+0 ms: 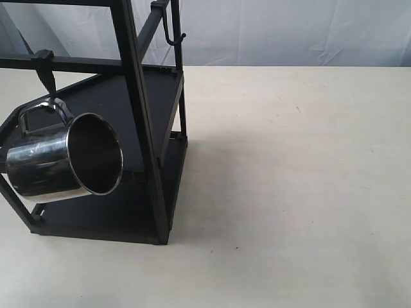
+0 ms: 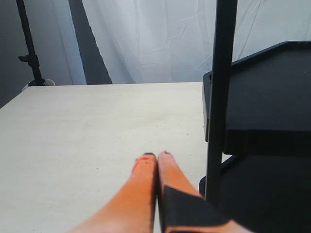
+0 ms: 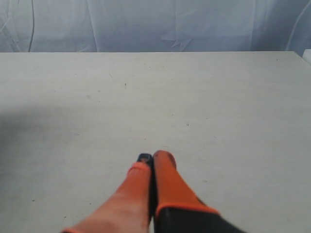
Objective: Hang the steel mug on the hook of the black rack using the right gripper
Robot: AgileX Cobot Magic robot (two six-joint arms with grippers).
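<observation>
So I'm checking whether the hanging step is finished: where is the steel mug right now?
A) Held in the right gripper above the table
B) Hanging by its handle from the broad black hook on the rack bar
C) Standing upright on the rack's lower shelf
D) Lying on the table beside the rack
B: in the exterior view the steel mug hangs by its handle from the hook on the black rack, while the right gripper is shut and empty over the table.
</observation>
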